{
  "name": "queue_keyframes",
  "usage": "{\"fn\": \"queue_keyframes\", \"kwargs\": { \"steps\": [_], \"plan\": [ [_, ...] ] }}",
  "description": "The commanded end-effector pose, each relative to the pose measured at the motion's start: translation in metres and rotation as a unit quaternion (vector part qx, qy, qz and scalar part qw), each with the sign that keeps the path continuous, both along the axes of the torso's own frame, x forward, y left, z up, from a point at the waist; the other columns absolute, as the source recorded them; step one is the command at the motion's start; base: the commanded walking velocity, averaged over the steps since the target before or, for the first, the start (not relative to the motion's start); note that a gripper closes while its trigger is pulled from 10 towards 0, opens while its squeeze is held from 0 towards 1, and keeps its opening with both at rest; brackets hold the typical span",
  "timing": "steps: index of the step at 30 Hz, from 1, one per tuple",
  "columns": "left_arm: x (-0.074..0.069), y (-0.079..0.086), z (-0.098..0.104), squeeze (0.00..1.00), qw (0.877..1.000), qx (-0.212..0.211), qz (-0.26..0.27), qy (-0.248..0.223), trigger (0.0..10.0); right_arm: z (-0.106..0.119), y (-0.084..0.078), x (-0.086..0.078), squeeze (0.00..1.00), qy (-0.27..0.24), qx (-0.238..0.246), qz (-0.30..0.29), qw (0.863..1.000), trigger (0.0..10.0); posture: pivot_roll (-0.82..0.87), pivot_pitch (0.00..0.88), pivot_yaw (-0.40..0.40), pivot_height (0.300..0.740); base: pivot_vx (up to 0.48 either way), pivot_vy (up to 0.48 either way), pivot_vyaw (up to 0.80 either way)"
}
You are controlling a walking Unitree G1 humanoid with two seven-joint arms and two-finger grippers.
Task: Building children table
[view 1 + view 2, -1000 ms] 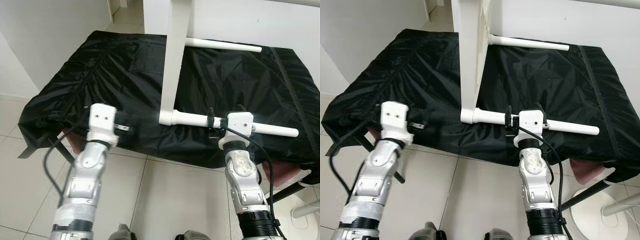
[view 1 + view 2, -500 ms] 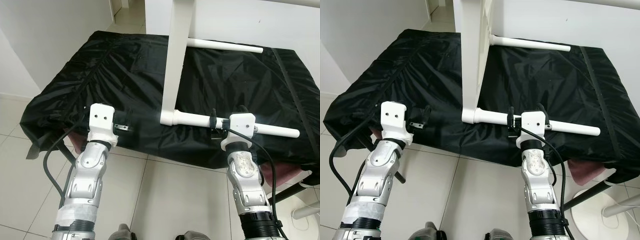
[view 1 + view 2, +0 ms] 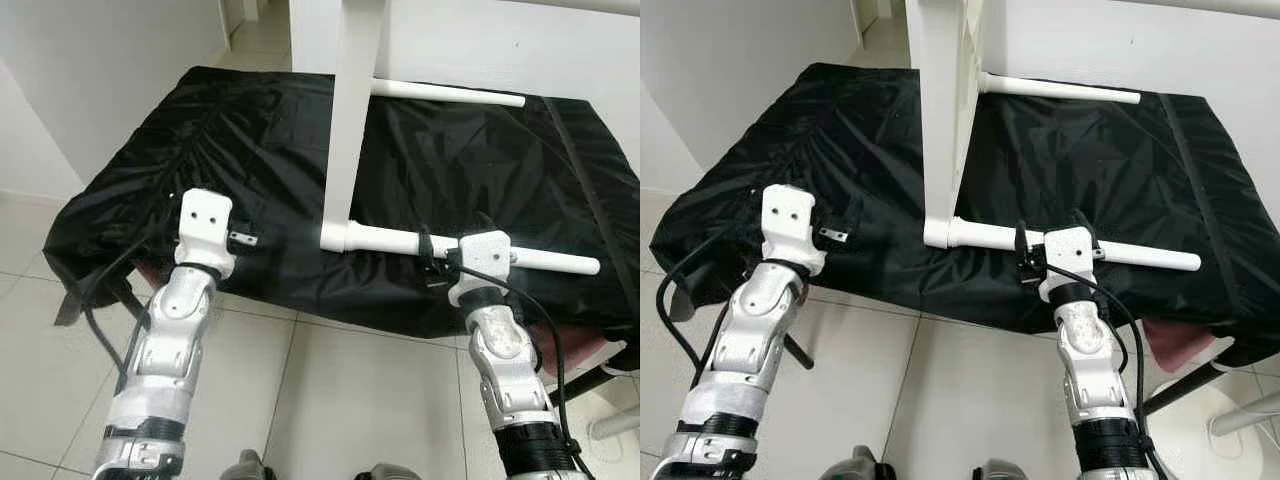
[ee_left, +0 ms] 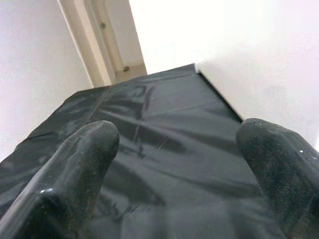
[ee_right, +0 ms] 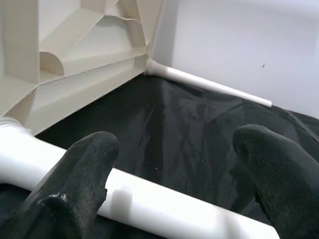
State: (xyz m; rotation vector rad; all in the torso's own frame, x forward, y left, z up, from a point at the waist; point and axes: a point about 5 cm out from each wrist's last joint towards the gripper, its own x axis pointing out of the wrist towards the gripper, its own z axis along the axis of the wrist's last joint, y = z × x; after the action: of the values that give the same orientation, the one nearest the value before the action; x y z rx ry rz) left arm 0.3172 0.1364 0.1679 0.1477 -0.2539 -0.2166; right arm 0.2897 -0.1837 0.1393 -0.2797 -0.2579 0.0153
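Between the spread fingers of the right gripper [image 5: 169, 199] lies the near white table leg [image 3: 470, 249], a round tube running crosswise on the black cover [image 3: 250, 130]. One black finger [image 5: 75, 179] sits over the tube and the other stands well off to the side, so the jaws are wide apart and straddle the leg without closing on it; whether the near finger actually touches the tube cannot be told. Along the leg toward the robot's left, its end joins the white table top [image 3: 940, 110], which stands on edge and rises out of the head views. From the right wrist camera the ribbed underside of that top [image 5: 75, 50] shows just beyond the fingers. Farther past the gripper, the second white leg [image 3: 450, 94] sticks out from the top, parallel to the near one and close to the white wall [image 3: 1120, 50].

Off to the left of the top, the left gripper [image 4: 174, 169] hangs just over the near edge of the black cover, its two fingers [image 4: 70, 169] wide apart with nothing between them but dark, creased fabric. Beyond it the cover runs back toward a doorway [image 4: 114, 45]. Below both arms lies pale tiled floor [image 3: 350, 390].
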Motion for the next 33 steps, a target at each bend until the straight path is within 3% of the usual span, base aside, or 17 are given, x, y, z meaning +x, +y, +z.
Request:
{"fn": "queue_keyframes", "kwargs": {
  "steps": [1,8,14,25,33],
  "plan": [
    [0.001,-0.001,-0.001,0.00,1.000,0.004,-0.004,-0.001,10.0,0.001,0.002,0.003,0.00,-0.007,-0.003,0.001,1.000,10.0,-0.10,0.000,0.066,0.740,0.000,0.000,0.00],
    [0.007,-0.002,0.004,0.00,1.000,0.004,0.006,-0.015,10.0,0.006,0.011,0.011,0.00,-0.021,0.010,0.001,1.000,10.0,-0.11,0.000,0.065,0.740,0.000,0.000,0.00],
    [0.011,0.008,0.006,0.00,0.999,-0.001,0.026,-0.021,10.0,0.009,0.011,0.013,0.00,-0.030,0.037,-0.017,0.999,10.0,-0.11,0.000,0.061,0.740,0.000,0.000,0.00],
    [0.013,0.017,0.006,0.00,0.999,-0.007,0.048,-0.022,10.0,0.013,0.007,0.012,0.00,-0.039,0.044,-0.030,0.998,10.0,-0.11,0.000,0.053,0.740,0.000,0.000,0.00],
    [0.012,0.012,0.004,0.00,0.999,-0.008,0.043,-0.016,10.0,0.011,0.009,0.012,0.00,-0.031,0.043,-0.032,0.998,10.0,-0.10,0.000,0.038,0.740,0.000,0.000,0.00]
  ]
}}
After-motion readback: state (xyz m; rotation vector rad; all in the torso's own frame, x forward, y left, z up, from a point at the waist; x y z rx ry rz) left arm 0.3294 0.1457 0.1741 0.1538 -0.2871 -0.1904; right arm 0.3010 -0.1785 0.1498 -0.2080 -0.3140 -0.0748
